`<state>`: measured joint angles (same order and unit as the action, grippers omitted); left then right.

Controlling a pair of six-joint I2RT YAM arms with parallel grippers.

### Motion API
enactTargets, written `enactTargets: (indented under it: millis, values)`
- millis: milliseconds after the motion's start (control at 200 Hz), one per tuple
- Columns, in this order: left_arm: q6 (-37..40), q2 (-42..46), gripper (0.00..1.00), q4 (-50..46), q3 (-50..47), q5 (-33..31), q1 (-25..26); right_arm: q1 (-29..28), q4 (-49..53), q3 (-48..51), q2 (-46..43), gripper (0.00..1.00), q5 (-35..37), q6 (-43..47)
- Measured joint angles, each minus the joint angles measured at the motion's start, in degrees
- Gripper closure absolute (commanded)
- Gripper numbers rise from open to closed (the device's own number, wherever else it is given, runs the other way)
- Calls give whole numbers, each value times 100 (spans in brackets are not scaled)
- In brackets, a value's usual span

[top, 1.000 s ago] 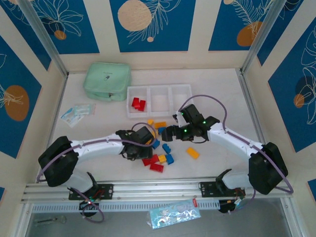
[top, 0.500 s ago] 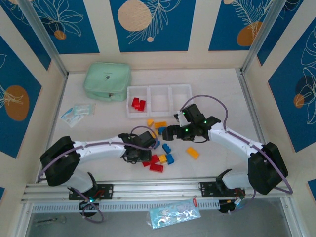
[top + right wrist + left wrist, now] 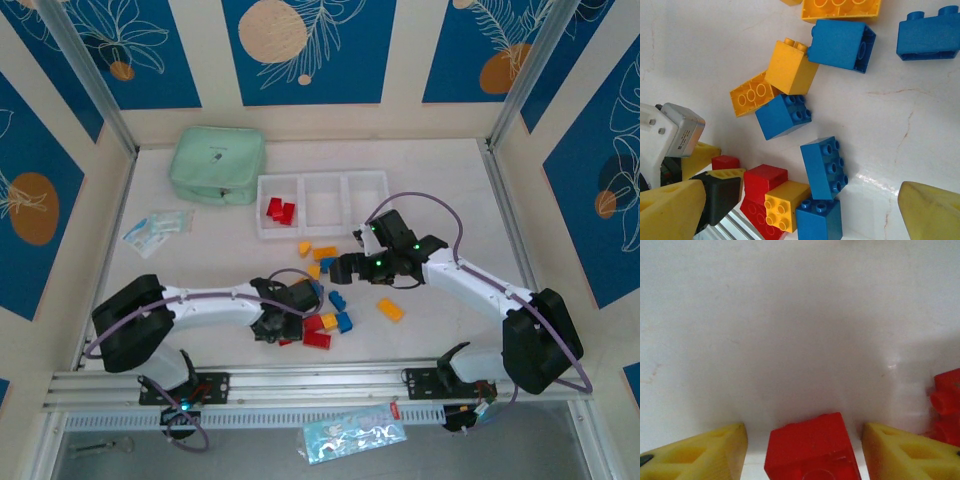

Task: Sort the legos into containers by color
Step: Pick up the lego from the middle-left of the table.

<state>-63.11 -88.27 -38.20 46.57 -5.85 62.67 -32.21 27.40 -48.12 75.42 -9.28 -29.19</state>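
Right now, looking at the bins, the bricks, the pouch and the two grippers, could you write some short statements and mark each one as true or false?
1. The left bin holds red bricks. True.
2. The right gripper is holding a blue brick. False: its jaws stand wide open with nothing gripped.
3. A red brick lies on the table between the jaws of the left gripper. True.
4. The middle bin is full of yellow bricks. False: no bricks lie in it.
5. The green pouch lies to the right of the bins. False: it lies to their left.
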Motion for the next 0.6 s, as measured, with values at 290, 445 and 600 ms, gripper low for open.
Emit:
enactTargets:
  millis: [290, 445, 600]
  values:
    - [-101, 13, 68, -33, 4, -68, 11, 37, 0, 0, 0, 1, -24, 4]
    - [-79, 85, 70, -103, 44, -186, 13, 35, 2, -2, 0, 1, -63, 28]
    - [129, 334, 72, -531, 415, -570, -24, -11, 7, -96, 2, 1, -68, 48]
